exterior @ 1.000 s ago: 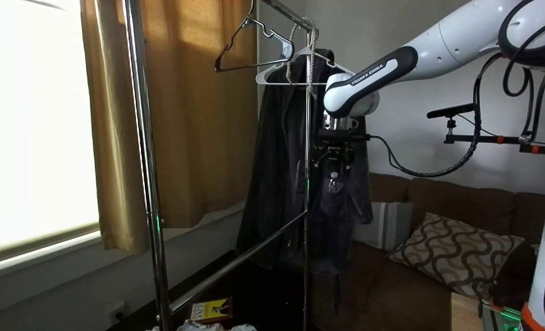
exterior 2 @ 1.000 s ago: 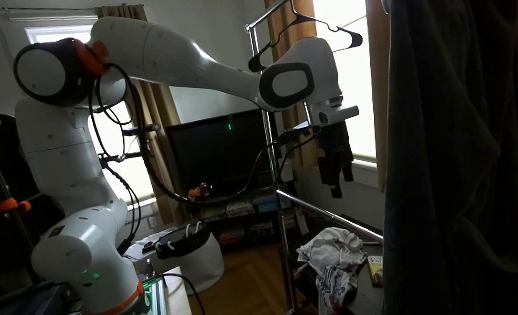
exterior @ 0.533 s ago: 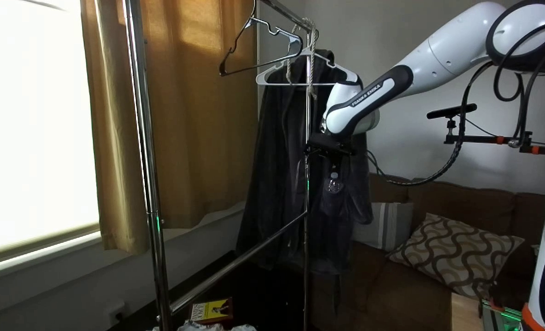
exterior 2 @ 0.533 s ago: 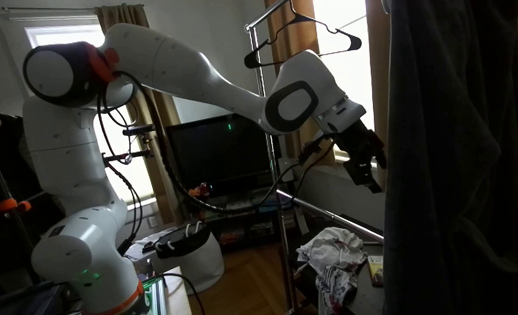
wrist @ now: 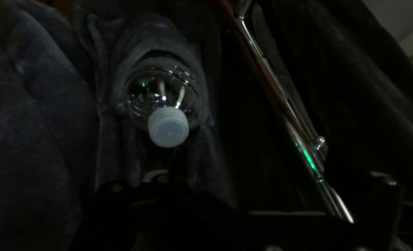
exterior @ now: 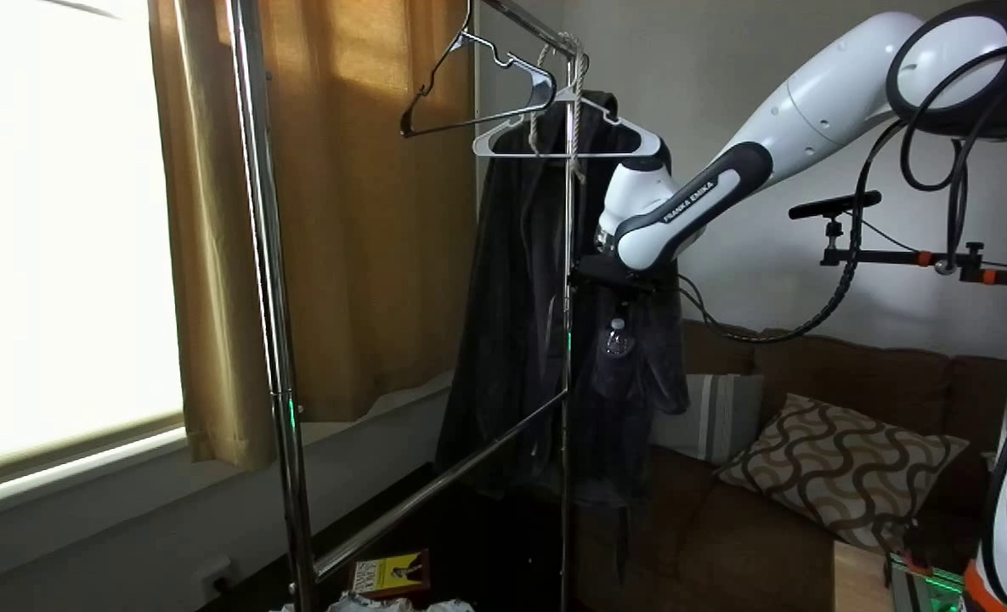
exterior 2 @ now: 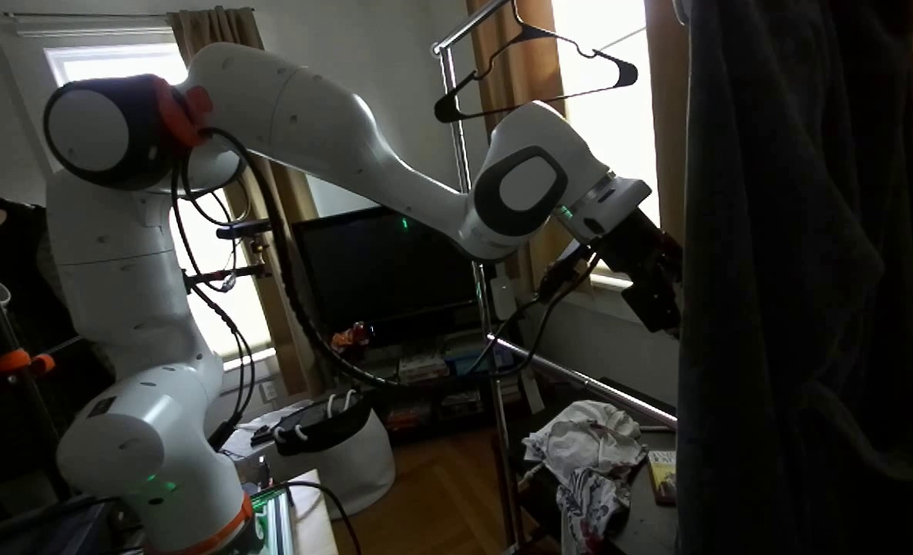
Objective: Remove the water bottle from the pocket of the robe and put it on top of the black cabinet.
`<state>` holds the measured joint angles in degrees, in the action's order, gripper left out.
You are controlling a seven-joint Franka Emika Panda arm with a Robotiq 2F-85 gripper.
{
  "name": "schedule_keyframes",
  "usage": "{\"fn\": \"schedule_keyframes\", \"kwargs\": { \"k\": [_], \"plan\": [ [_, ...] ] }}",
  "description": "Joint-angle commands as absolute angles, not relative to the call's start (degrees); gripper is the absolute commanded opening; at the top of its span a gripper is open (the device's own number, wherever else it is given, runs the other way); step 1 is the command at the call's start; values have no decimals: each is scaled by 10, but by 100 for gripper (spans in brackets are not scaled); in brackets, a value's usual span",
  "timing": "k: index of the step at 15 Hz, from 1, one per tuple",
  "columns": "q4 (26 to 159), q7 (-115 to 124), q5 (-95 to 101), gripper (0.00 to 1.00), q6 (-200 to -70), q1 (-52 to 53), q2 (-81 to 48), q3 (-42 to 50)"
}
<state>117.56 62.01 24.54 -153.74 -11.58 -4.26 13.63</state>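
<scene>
Grey wall backs the robe; the end effector has its jaws apart, and just below it the pocket props the water bottle cap-up, presumably leaving its top free to grasp.

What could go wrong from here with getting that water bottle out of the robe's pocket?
The gripper may pinch fabric too, since the pocket of the robe wraps around the water bottle. The hold could slip: little beyond the cap and clear shoulder shows above the cloth. A sideways move might also bump the rack post, which runs beside the bottle in the wrist view.
</scene>
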Motion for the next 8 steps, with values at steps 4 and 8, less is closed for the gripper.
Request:
{"fn": "schedule_keyframes", "kwargs": {
  "k": [4, 8],
  "plan": [
    [1138, 581, 267, 100, -1376, -109, -40, 140],
    [1125, 605, 237, 100, -1366, -107, -60, 134]
  ]
}}
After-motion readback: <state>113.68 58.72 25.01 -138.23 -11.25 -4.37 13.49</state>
